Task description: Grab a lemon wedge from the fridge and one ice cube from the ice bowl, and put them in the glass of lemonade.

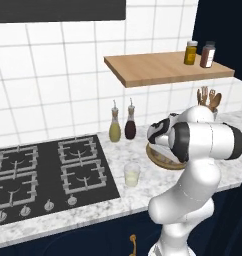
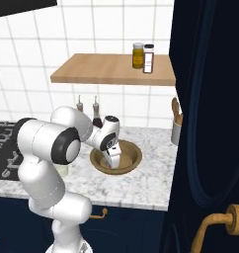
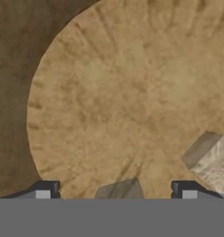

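A: White tiled wall, marbled grey desk point(image 1: 143, 192), wooden shelf point(image 2: 111, 69) above carrying two spice jars point(image 1: 199, 53). Black gas hob point(image 1: 48, 175) at left.
B: Task items?
A: Ice bowl point(image 2: 134, 157) on desk, round, shallow, wood-grained brown; mostly hidden behind the arm in left base view. Glass of lemonade point(image 1: 132, 175) just left of it, clear, pale yellow fill; in right base view blocked by the arm.
B: Tool?
A: Tool point(image 2: 113, 160) down inside the bowl. Jaws spread wide in hand view, gripping nothing.
B: Ice?
A: One pale translucent ice cube point(image 3: 211, 159) at lower right, cut off by frame edge. Second block point(image 3: 119, 190) between the fingertips, half cut off by the bottom; hard to say if touching.
B: Else?
A: Two stoppered bottles point(image 1: 122, 125) behind the glass; navy cabinet door point(image 2: 210, 123) with gold handle at right.
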You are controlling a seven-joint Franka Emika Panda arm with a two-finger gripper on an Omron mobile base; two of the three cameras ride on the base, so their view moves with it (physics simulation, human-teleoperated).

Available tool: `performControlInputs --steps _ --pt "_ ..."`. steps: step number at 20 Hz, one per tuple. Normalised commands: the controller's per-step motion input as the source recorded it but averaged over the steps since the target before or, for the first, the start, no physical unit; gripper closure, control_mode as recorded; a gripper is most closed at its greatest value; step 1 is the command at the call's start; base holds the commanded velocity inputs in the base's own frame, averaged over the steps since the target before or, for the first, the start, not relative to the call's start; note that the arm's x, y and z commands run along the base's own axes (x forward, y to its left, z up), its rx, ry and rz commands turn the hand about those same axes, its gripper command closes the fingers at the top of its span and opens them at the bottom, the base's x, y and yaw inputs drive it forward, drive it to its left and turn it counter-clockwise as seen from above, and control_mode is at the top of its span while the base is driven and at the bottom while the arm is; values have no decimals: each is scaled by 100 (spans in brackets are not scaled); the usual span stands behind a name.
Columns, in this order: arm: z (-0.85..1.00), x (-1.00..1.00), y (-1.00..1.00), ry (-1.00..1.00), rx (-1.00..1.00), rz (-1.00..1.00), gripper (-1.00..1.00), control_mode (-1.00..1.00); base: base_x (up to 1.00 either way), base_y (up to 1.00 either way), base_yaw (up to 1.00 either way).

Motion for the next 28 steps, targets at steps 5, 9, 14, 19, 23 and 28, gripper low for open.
performControlInputs --steps 5,9,14,19,23,28 --pt "-31 6 1 1 0 -5 100 -100 0 0 0" --pt "-24 1 0 0 0 -3 100 -100 0 0 0" --pt "-3 3 0 0 0 -1 100 -100 0 0 0" --pt "3 2 0 0 0 -2 100 -100 0 0 0" --pt "45 -22 -3 -3 0 0 100 -100 0 0 0" --pt "49 -43 3 0 0 0 100 -100 0 0 0"
